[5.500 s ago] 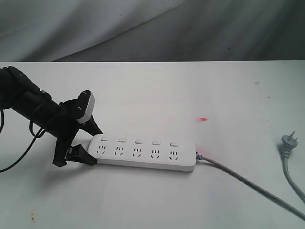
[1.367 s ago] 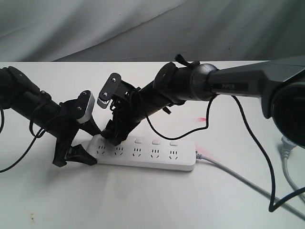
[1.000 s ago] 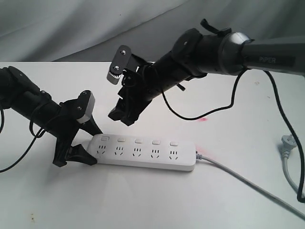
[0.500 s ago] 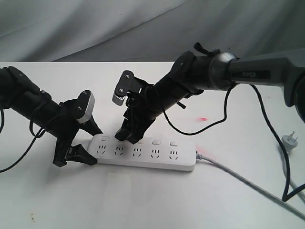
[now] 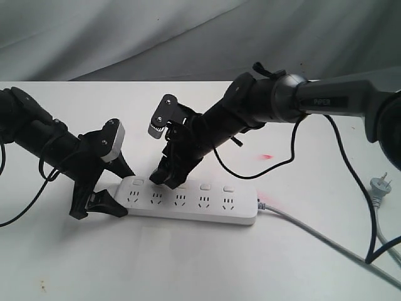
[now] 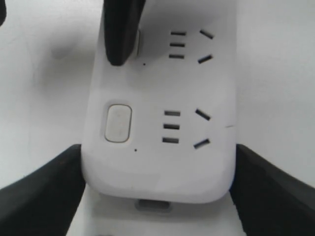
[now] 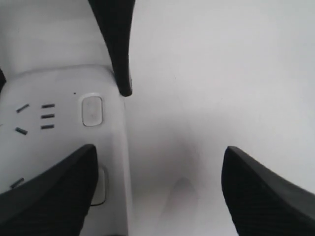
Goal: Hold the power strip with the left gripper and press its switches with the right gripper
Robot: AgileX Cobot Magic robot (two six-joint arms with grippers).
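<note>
One finger of my right tool [image 5: 166,180] covers most of the second switch [image 7: 102,187] from the held end, so I cannot tell whether it is pushed in. That tool stands wide open, its other finger over bare desk [image 5: 188,269]. The power strip [image 5: 207,210] lies flat on the desk, its left end clamped between the fingers of my left tool [image 5: 124,193].
</note>
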